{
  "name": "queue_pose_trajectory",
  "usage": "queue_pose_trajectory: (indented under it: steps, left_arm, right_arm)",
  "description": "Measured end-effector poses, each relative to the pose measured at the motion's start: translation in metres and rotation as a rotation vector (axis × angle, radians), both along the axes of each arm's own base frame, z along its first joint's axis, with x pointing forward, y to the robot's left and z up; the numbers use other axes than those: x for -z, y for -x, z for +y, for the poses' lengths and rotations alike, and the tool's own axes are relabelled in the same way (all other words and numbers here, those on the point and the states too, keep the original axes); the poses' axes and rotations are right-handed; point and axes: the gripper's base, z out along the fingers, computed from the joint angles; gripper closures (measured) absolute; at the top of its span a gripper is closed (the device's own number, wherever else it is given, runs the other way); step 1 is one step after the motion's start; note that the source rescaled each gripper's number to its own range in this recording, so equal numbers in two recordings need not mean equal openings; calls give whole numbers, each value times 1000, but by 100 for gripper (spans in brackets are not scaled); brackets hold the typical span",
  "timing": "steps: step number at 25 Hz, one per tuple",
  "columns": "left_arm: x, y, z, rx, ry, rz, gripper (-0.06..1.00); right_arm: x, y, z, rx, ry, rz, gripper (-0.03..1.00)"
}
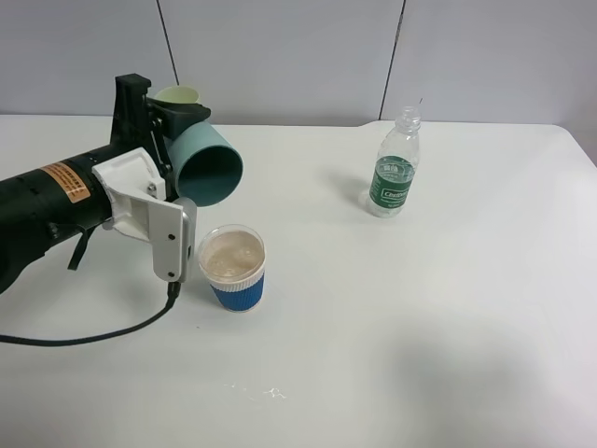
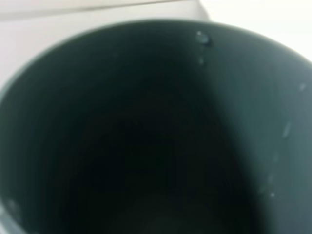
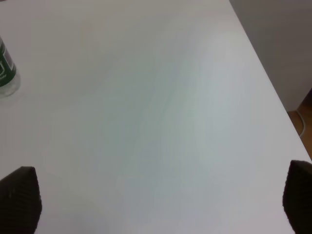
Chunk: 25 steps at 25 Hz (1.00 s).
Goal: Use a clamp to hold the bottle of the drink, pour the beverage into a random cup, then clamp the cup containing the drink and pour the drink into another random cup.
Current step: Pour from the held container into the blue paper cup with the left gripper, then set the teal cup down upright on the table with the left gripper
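My left gripper (image 1: 173,126) is shut on the teal-green cup (image 1: 207,163), holding it tipped on its side with the mouth facing the front right. That cup hangs just above and behind the short blue-banded cup (image 1: 233,271), which stands upright with liquid showing over its beige inside. The left wrist view looks straight into the teal cup's dark inside (image 2: 146,136), where a few droplets cling to the wall. The capless bottle (image 1: 394,168) with its green label stands upright at the back right. My right gripper (image 3: 158,200) is open over bare table, far from the bottle (image 3: 6,68).
A pale yellow-green tumbler (image 1: 179,94) stands behind the left gripper. A black cable (image 1: 93,334) trails over the table at the left. Small drops of liquid (image 1: 261,392) lie near the front edge. The table's right edge (image 3: 273,92) runs beside the right gripper.
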Motion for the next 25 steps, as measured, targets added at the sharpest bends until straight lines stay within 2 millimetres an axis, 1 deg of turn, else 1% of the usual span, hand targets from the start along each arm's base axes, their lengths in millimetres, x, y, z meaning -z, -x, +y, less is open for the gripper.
queue_pose_trajectory:
  steps: [2, 6, 9, 11, 16, 23, 25]
  left_arm:
    - [4, 1, 0, -37, 132, 138, 92]
    - [10, 1, 3, -151, 465, 403, 92]
    - [7, -2, 9, -229, 711, 530, 92]
    - [3, -4, 14, -252, 838, 588, 92]
    - [-8, -10, 33, -279, 1011, 638, 92]
    - [-9, -20, 66, -341, 1172, 696, 92]
    - [-10, -23, 75, -332, 1224, 702, 92]
  right_arm:
    - [0, 0, 0, 0, 0, 0, -3]
    - [0, 0, 0, 0, 0, 0, -3]
    - [0, 0, 0, 0, 0, 0, -3]
    - [0, 0, 0, 0, 0, 0, -3]
    - [0, 0, 0, 0, 0, 0, -3]
    - [0, 0, 0, 0, 0, 0, -3]
    - [0, 0, 0, 0, 0, 0, -3]
